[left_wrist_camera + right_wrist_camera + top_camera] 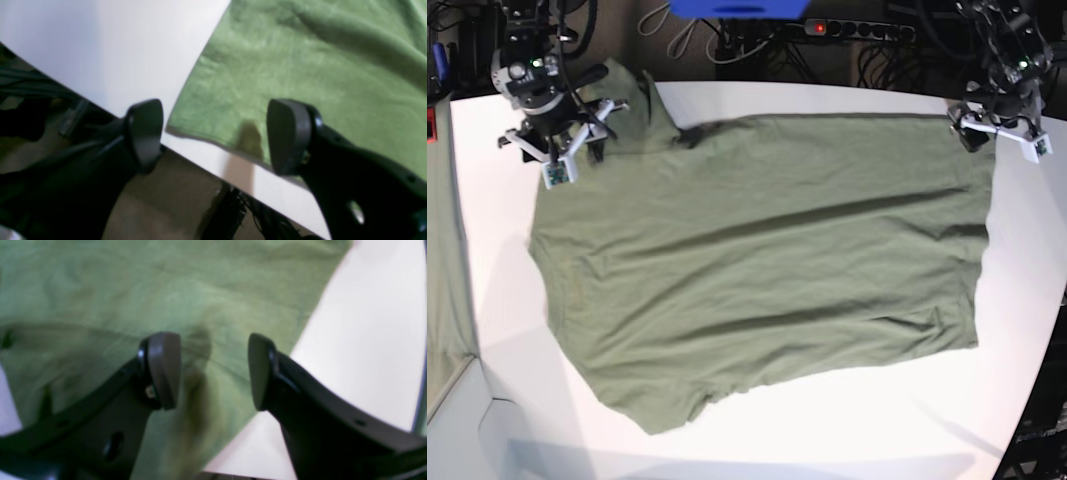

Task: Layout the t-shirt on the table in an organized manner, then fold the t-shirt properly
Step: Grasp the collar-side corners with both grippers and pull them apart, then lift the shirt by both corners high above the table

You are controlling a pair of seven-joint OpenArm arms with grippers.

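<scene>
The t-shirt (pixel 757 270) lies spread nearly flat across the bench (pixel 847 420), its hem toward one end. Both the left gripper (pixel 215 136) and the right gripper (pixel 213 370) hang with jaws released, holding nothing. Expect soft, light, limp cloth; pinch it at corners or hem.

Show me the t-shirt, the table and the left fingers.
t-shirt (pixel 767 260), base view, middle of its body.
table (pixel 897 420), base view, bare white top.
left fingers (pixel 290 133), left wrist view, two dark pads.

T-shirt (pixel 166 290) blurred, frame-cropped in both wrist views
</scene>
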